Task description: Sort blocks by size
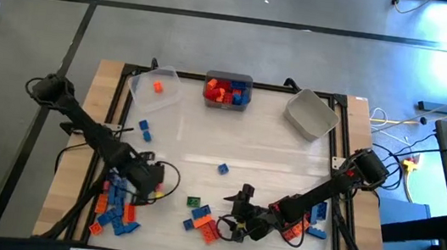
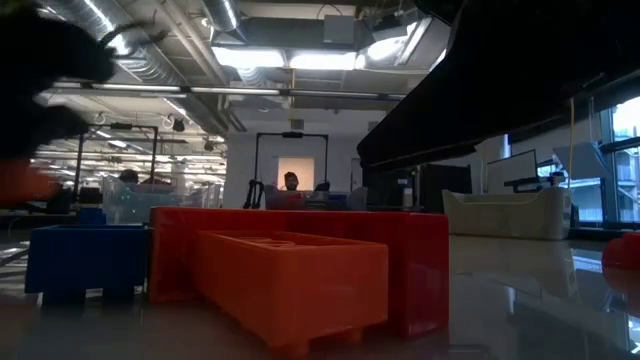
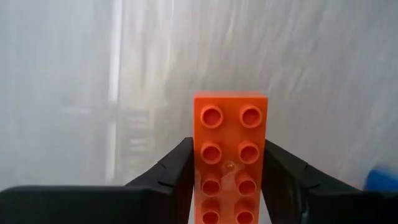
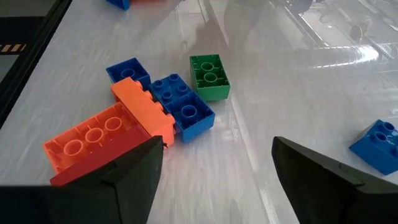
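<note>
- Left gripper (image 3: 227, 186) low over the table's (image 1: 287, 163) front-left part, clenched on a long orange block (image 3: 230, 155), studs showing, fingers (image 3: 171, 174) pressed to both long sides.
- Heap of blue and orange blocks (image 1: 115, 206) by the front-left corner, just beside that gripper.
- Small green block (image 4: 209, 76) near the front edge at mid-table, touching a blue block (image 4: 183, 106) and beside orange ones.
- Right gripper (image 4: 214, 168) released, spread wide over bare surface right of that cluster, nothing between the fingers.

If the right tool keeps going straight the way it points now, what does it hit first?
Probably the blue brick at the near end of the small cluster, beside the orange brick, with the green brick just past it. The right tool is open; depth is hard to judge.
</note>
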`<state>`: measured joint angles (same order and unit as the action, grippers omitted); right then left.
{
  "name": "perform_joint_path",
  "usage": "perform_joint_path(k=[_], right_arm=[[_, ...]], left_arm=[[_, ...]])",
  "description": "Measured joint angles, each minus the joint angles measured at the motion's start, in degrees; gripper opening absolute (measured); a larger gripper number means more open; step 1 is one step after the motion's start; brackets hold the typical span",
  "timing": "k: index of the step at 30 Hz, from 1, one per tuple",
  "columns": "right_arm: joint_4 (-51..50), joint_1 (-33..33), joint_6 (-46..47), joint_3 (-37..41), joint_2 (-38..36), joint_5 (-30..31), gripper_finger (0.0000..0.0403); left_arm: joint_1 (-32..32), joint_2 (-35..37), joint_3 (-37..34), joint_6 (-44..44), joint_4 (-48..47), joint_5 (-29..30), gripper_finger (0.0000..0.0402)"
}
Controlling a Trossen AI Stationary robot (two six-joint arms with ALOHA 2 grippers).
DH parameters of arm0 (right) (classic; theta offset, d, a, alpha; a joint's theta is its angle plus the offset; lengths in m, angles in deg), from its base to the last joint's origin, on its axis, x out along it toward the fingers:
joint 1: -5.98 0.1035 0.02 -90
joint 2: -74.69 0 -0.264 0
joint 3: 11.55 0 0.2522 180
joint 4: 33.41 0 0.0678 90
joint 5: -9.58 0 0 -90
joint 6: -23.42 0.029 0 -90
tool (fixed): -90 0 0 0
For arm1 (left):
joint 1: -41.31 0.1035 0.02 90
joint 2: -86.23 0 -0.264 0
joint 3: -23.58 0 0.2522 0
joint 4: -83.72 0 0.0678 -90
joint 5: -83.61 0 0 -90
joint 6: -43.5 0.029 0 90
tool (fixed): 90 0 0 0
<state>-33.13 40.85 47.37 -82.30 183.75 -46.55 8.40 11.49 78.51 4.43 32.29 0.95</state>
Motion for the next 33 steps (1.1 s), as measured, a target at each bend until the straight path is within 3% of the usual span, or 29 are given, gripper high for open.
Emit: perform_joint_path(k=[8,23,33], right_arm=[[0.0,0.0,0.0,0.0,0.0,0.0,0.0298],[0.0,0.0,0.0,0.0,0.0,0.0,0.0298],[0.1,0.0,-0.4,0.0,0.0,0.0,0.0298]], left_arm=[[11.5,0.0,7.3,11.0,4.4,6.0,0.0138],[38.1,-0.4,8.2,29.5,26.2,6.2,0.014],[50.6,-7.1,8.2,39.6,40.6,6.2,0.014]])
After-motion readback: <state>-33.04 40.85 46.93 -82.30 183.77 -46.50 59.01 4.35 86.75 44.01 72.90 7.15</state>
